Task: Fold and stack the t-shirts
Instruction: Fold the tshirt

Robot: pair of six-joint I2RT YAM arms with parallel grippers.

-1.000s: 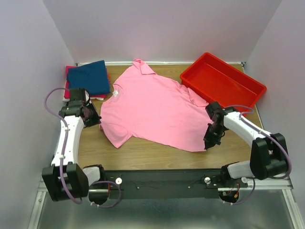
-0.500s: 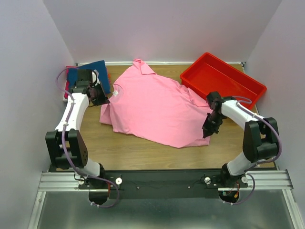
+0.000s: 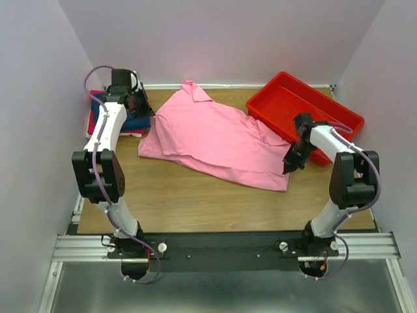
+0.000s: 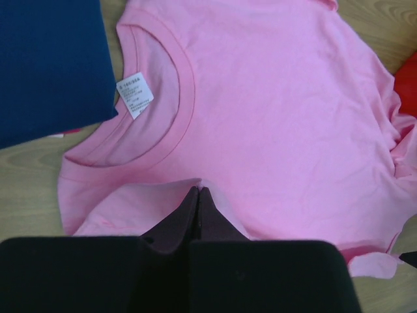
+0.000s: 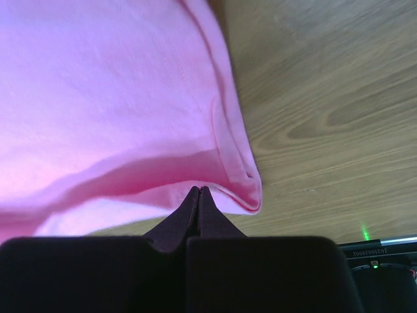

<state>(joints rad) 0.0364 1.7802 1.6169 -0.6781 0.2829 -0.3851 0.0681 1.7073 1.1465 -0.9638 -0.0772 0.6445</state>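
Wooden worktop (image 3: 195,202) between pale walls, seen from above: two arms, one pink shirt (image 3: 215,140), one red tray (image 3: 306,107), one folded pile with a blue shirt (image 3: 135,121) on top. The pink shirt lies rumpled between the two hands, its near edge doubled over. The left hand (image 3: 139,104) is at the shirt's far left edge, the pile beside it and largely hidden by the arm. The right hand (image 3: 291,162) is at the shirt's right corner, just in front of the tray.

Left wrist view: the left hand (image 4: 197,190) is pinched fully closed on a fold of pink cloth. Beyond it are the round collar and one white label (image 4: 135,98), print too small to read.

Right wrist view: the right hand (image 5: 199,190) is clamped tight on the doubled hem, bare wood to its right. Most of the shirt is cut off.
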